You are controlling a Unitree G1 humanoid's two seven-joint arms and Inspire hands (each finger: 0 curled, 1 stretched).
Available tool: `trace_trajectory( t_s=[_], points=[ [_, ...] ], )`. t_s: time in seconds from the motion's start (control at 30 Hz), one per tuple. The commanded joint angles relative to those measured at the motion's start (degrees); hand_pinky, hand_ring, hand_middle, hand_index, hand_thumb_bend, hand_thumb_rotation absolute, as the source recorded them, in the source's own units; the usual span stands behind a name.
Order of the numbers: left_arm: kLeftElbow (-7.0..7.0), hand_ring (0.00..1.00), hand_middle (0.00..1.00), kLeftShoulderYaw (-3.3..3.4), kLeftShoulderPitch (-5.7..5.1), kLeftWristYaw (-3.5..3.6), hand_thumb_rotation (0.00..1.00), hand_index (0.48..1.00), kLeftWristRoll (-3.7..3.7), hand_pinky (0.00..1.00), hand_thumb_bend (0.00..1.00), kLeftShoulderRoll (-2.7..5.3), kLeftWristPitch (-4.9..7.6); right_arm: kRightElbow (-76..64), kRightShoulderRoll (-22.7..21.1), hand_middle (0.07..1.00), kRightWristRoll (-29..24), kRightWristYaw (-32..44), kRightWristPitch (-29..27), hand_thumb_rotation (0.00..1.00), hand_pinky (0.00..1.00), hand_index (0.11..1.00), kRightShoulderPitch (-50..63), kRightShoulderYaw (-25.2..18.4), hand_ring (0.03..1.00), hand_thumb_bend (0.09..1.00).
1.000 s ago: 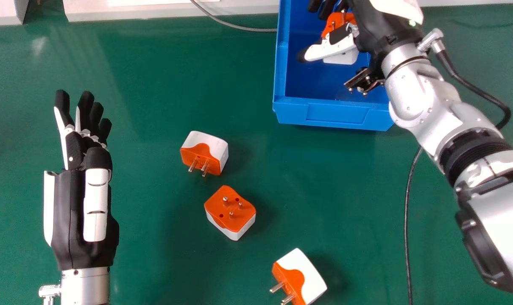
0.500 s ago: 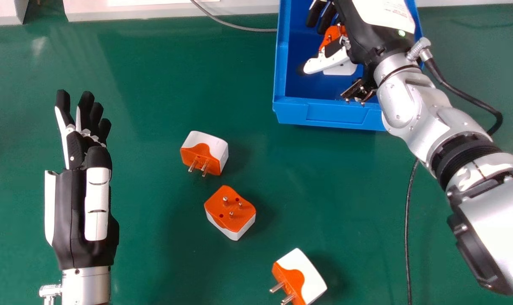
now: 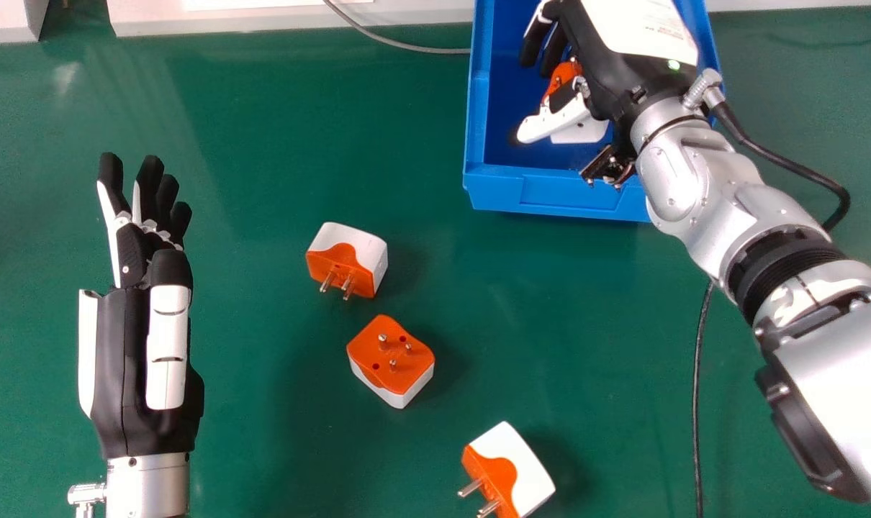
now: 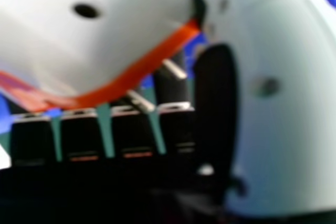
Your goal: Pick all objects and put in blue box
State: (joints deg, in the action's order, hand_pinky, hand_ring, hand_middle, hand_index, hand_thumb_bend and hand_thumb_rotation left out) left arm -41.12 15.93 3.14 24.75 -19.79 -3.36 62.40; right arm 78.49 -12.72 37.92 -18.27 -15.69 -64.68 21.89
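Green table: it spreads under everything from left to right (image 3: 248,432).
White panel: along the far edge, left of the blue box (image 3: 291,18).
Left hand: at the left (image 3: 119,345), pointing to the far side, fingers extended and relaxed, holding nothing, well apart from the adapters.
Grey cable: curves from the white panel to the left wall of the blue box (image 3: 407,47).
Left adapter (image 3: 356,244): white and orange, on the table right of the left hand; its orange face and metal pins point to the near side.
Middle adapter: on the table, just nearer and slightly right of the left adapter, apart from it (image 3: 367,349); orange face and pins up, white body below.
Near adapter: on the table at the near edge, right of the middle adapter (image 3: 518,460); pins point left and near.
Blue box: far side, right of centre (image 3: 572,193).
Held adapter: within the box's outline, orange and white (image 3: 587,132); whether it touches the box floor, I cannot tell.
Right hand: over the blue box (image 3: 608,79), closed on the held adapter between thumb and fingers; the right hand view shows its pins near the fingers.
Black cable: on the table right of the near adapter, running to the near edge (image 3: 696,403).
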Motion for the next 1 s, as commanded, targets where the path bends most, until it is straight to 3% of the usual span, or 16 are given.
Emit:
trace_trajectory(
  t_s=[0.0,0.07,0.17,0.23,0.27,0.43,0.63,0.8,0.97],
  points=[
    [0.95,1.00,1.00,-0.31,0.01,-0.04,0.88,0.912,0.35,1.00,0.55,-0.67,0.37,-0.7,-1.0,0.565,-1.0,0.4,-0.4,0.01,0.41,0.568,-3.4,-0.6,0.497,0.581],
    [0.79,1.00,1.00,-0.34,0.16,0.20,0.88,0.912,0.12,1.00,0.55,-0.68,0.32,-0.8,-1.1,0.565,-0.9,0.6,-0.6,0.01,0.41,0.568,-3.5,-0.6,0.497,0.581],
    [0.41,1.00,1.00,-0.28,0.58,0.52,0.88,0.901,-0.15,1.00,0.54,-0.79,0.41,-0.8,-1.3,0.690,-1.0,1.2,-0.7,0.07,0.51,0.666,-3.7,-0.8,0.626,0.713],
    [0.77,1.00,1.00,-0.32,0.53,0.45,0.88,0.901,-0.14,1.00,0.54,-0.77,0.23,-0.8,-1.4,0.690,-1.0,1.2,-0.6,0.07,0.51,0.666,-3.7,-0.9,0.626,0.713],
    [0.87,1.00,1.00,-0.34,0.54,0.44,0.88,0.898,-0.15,1.00,0.54,-0.75,0.21,-0.8,-1.5,0.741,-0.8,1.0,-0.6,0.10,0.55,0.704,-3.7,-0.8,0.677,0.768],
    [0.87,1.00,0.99,-0.34,0.82,0.35,0.88,0.890,-0.08,1.00,0.53,-0.77,0.34,-0.8,-1.7,0.842,-0.7,0.9,-0.5,0.17,0.64,0.784,-3.6,-0.7,0.778,0.879],
    [0.83,1.00,0.99,-0.38,1.08,1.05,0.89,0.886,-1.06,1.00,0.52,-0.71,0.04,-1.0,-2.2,0.894,-1.1,0.8,-1.5,0.21,0.69,0.824,-3.6,-1.0,0.831,0.936],
    [1.27,1.00,0.99,-0.32,0.94,0.35,0.89,0.883,-0.21,1.00,0.52,-0.48,0.22,-2.0,-2.9,0.924,-2.0,-0.1,-4.2,0.22,0.72,0.849,-3.4,-1.8,0.863,0.968],
    [1.11,1.00,0.99,-0.45,0.81,0.67,0.88,0.882,-0.54,1.00,0.52,-0.63,0.19,-4.0,-4.4,0.920,-4.6,-0.8,-9.6,0.21,0.70,0.857,-1.3,-4.1,0.859,0.973]
  ],
)
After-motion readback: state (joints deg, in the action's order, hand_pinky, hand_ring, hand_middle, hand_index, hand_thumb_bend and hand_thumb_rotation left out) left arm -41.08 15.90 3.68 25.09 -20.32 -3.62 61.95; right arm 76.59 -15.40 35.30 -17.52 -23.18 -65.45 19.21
